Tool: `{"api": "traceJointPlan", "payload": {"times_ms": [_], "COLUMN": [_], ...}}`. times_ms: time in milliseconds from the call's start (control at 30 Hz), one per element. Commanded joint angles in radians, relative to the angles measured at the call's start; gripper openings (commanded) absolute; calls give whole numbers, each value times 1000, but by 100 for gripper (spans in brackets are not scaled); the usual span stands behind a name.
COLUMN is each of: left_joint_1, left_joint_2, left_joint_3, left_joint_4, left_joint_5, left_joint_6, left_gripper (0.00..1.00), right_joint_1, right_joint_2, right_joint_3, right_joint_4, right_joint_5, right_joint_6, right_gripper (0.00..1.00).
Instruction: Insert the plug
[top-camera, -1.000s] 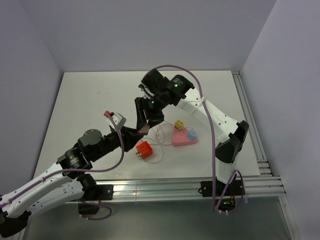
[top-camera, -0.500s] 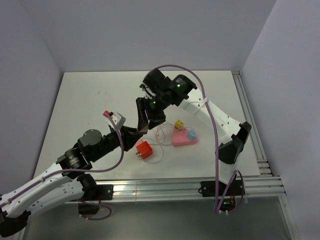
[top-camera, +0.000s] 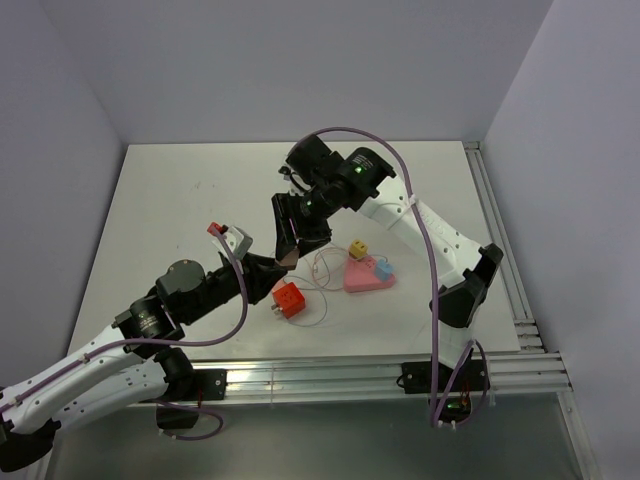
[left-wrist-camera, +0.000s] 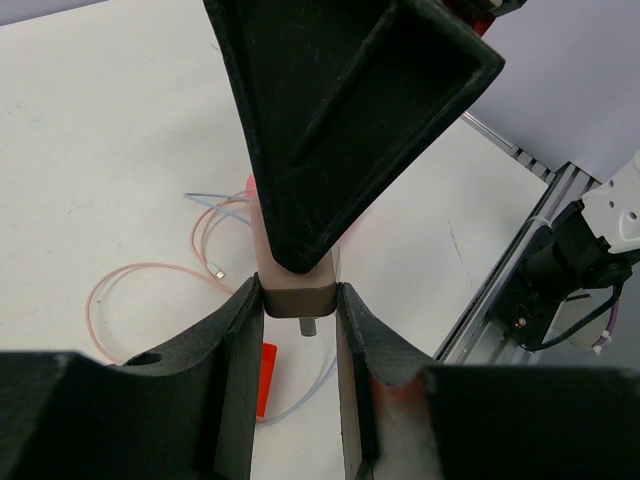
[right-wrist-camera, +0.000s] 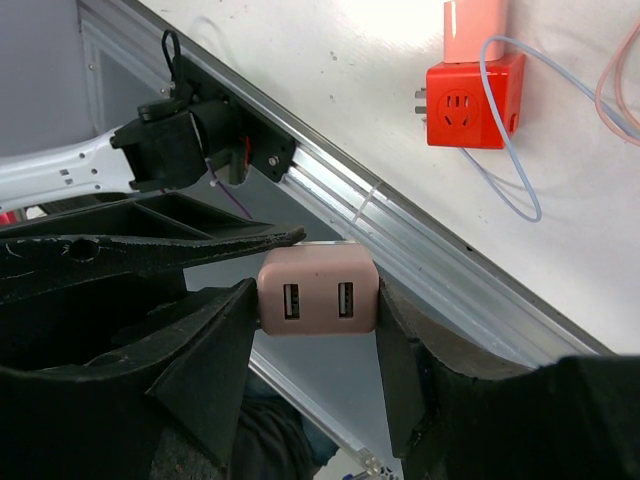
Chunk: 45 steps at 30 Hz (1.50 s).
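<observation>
The plug (right-wrist-camera: 318, 290) is a small pink charger block with two USB ports, held in the air between both arms. My right gripper (right-wrist-camera: 318, 295) is shut on its sides. In the left wrist view the plug (left-wrist-camera: 298, 285) shows a metal prong under it, and my left gripper (left-wrist-camera: 298, 305) is shut on it from the other end. From above, the two grippers meet at the plug (top-camera: 287, 258), the left gripper (top-camera: 272, 266) coming from the lower left and the right gripper (top-camera: 291, 248) from above. A red socket cube (top-camera: 288, 298) lies on the table just below them.
The red socket cube (right-wrist-camera: 470, 100) has a pink piece and a thin blue cable at its far side. A pink wedge (top-camera: 368, 277) with a blue cube (top-camera: 382, 268) and a yellow cube (top-camera: 357, 247) lies to the right. Thin cables (top-camera: 322, 265) loop between. Aluminium rails (top-camera: 400, 365) line the table's near edge.
</observation>
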<state>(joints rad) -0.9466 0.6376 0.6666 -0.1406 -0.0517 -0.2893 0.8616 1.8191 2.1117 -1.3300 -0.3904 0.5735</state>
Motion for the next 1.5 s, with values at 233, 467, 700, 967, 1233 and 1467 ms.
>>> {"api": "traceJointPlan", "payload": {"times_ms": [233, 467, 700, 967, 1233, 1467], "left_joint_1": [-14, -14, -4, 111, 236, 249], "left_joint_2": [-13, -93, -10, -34, -101, 48], "left_joint_3": [41, 16, 16, -186, -200, -200], "left_joint_4": [49, 50, -312, -360, -378, -386], "left_joint_5": [-10, -135, -395, -261, -146, -76], "left_joint_6": [4, -229, -670, -950, -1051, -1024], "left_gripper": [5, 84, 92, 99, 100, 100], "right_joint_1": [7, 10, 43, 175, 335, 359], "right_joint_2": [-27, -210, -495, -494, -347, -317], "right_joint_3": [-38, -348, -720, -908, -944, -966], "right_joint_4": [51, 346, 690, 861, 940, 1000], "right_joint_5": [-61, 194, 544, 772, 990, 970], "right_joint_6": [-21, -34, -32, -63, -110, -144], "right_gripper": [3, 0, 0, 0, 0, 0]}}
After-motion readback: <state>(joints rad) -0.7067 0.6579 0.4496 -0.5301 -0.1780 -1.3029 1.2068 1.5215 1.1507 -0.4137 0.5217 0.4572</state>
